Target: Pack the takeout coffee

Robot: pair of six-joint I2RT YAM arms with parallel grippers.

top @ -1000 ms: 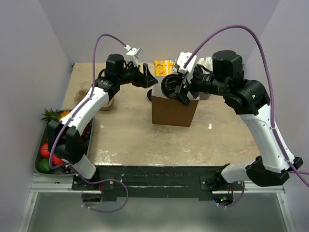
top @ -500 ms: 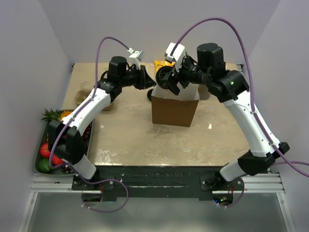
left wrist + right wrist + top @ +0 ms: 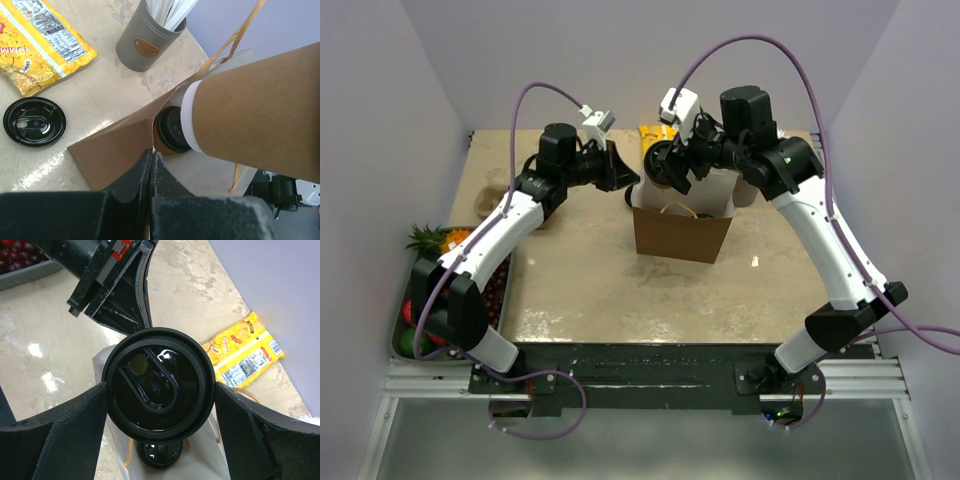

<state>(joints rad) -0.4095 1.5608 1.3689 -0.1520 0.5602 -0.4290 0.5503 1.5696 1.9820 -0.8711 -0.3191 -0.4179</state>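
Our right gripper (image 3: 160, 390) is clamped across the black lid (image 3: 159, 382) of a cup (image 3: 661, 164), one finger against each side of the rim. The cup hangs tilted just over the open mouth of the bag (image 3: 682, 232). Straight below it, down inside the bag, we see the lid of the other cup (image 3: 160, 454), so one is packed and this one is not yet in. Our left gripper (image 3: 151, 161) is pressed together on the bag's near edge, pinching the paper so the mouth gapes.

We judge the cup light and thin-walled. The paper would dent under a firm squeeze, and it is stiffest at the top, where the rolled rim and snapped-on lid brace each other. That is where we have it, and it seems the right place, though too much pressure there could pop the lid. We cannot tell whether it holds liquid, so we would treat it as full and carry it gently. The bag is fairly stiff and would likely stay upright if released. From the left wrist, the brown body looming over the mouth is probably this cup, but that view is too close to be sure.
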